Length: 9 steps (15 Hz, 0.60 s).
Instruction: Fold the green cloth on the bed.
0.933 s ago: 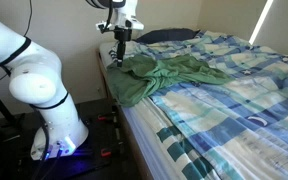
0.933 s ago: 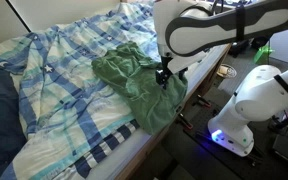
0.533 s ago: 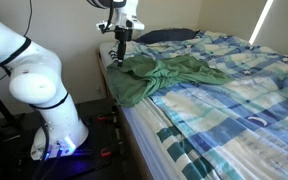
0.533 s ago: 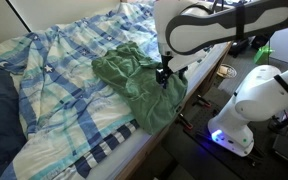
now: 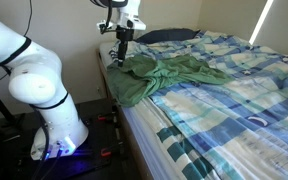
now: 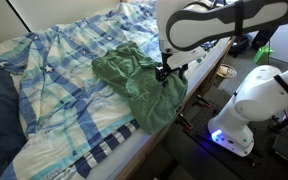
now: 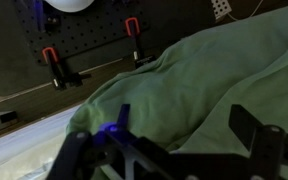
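The green cloth (image 5: 164, 77) lies crumpled on the bed's far left corner; it also shows in the other exterior view (image 6: 136, 80) and fills the wrist view (image 7: 194, 85). My gripper (image 5: 122, 55) hangs point-down over the cloth's edge by the bed corner, also seen from the opposite side (image 6: 164, 73). In the wrist view my gripper (image 7: 184, 125) is open, its two dark fingers spread wide just above a fold of the cloth, with nothing between them.
The bed carries a blue, green and white checked cover (image 5: 234, 90). A dark pillow (image 5: 169, 35) lies at its head. The robot base (image 5: 54, 120) stands on the floor beside the bed. A black perforated board with red clamps (image 7: 84, 50) lies below the bed edge.
The gripper has shifted very slightly in one exterior view; otherwise nothing has visibly changed.
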Tool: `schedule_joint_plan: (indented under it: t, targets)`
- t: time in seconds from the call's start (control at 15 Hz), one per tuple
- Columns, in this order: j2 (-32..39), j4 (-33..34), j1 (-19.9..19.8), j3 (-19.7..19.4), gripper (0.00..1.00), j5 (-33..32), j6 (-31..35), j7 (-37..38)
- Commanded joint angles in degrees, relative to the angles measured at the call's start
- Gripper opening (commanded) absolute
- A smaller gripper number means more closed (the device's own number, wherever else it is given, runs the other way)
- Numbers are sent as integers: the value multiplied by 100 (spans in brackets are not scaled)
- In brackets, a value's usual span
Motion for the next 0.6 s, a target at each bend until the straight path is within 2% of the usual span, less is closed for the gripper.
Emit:
schedule_joint_plan:
  t: [0.0,0.33,0.53]
  targets:
    - [92,-21,111,-455,100,363,247,-903]
    - [339,142,-20,-1051,100,245,110,-2129]
    - [461,255,-43,-1231,100,-100,48,-2803]
